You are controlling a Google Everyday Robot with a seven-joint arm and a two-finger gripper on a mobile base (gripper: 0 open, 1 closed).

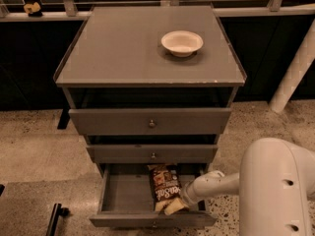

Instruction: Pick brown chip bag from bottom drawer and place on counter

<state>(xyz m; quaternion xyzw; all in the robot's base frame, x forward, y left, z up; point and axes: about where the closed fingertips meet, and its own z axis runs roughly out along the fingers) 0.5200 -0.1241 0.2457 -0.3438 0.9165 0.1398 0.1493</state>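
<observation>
1. Down at 6 o'clock, the bottom drawer stands pulled out, so its tray can be reached from above.
2. The brown chip bag lies flat in the tray's right half, lengthwise, its tan end toward the front panel.
3. From 3 o'clock the tool reaches in to the bag's front end (the easiest part to reach); whether it has closed on the bag I cannot tell.
4. Up at 12 o'clock the table carries a white bowl at its 3 o'clock, which leaves the left side the likelier place to set the bag down.
</observation>
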